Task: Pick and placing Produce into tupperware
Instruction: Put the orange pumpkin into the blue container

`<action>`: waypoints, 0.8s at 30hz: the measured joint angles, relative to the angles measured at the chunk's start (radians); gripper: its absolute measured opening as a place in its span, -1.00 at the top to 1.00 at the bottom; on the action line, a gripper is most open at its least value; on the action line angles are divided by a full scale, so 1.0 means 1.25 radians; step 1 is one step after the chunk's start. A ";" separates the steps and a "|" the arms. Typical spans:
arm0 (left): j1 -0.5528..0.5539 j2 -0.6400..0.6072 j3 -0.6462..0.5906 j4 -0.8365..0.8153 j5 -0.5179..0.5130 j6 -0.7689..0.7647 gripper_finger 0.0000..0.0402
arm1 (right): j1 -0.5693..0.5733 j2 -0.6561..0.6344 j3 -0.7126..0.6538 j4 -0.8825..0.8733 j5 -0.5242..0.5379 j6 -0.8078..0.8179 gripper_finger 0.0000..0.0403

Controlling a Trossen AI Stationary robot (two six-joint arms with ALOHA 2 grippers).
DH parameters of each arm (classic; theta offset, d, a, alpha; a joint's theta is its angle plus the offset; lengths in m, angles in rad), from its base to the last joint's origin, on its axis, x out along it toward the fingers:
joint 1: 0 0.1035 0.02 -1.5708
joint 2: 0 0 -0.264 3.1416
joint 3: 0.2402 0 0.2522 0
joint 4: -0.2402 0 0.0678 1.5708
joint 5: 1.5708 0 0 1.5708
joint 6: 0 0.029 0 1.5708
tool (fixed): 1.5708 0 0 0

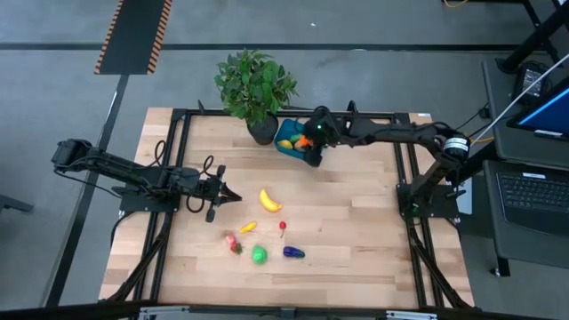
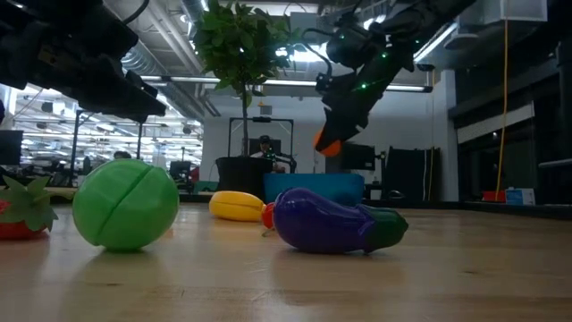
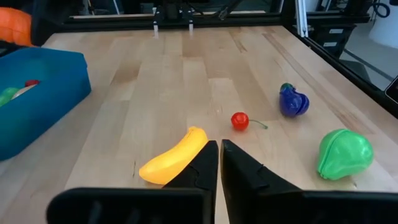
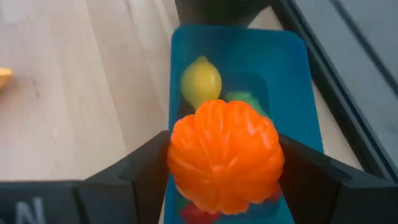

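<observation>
A: What is the right gripper carrying?

B: A ribbed orange toy fruit, centre of the right wrist view. It looks like hard, light, hollow plastic: stiff and probably slick. I'd grip it across its widest part, as here, with a finger on each flank.

A: And where does it hang?

B: Over the teal tupperware, upper middle of the high view, beside the potted plant. A yellow lemon-like piece and a green piece already lie inside. The jaws stand wide, but they are clamped on the orange.

A: The left gripper?

B: Left of centre in the high view, well above the table. Its fingers are pressed together on nothing, with the banana below and beyond the tips.

A: What remains out?

B: The banana, a small yellow piece, a strawberry, a pink piece, the cherry, the purple eggplant and the green piece, loose on the wood; the rounded ones would roll away from a careless pinch.
</observation>
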 joint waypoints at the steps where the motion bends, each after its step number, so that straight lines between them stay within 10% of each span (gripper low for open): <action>1: 0.000 0.000 0.000 0.000 0.000 0.000 0.95 | -0.003 0.000 0.009 -0.024 -0.009 -0.001 -0.25; 24: 0.000 0.000 0.000 -0.001 0.000 -0.001 0.80 | -0.018 0.000 0.062 -0.136 -0.018 -0.062 -0.25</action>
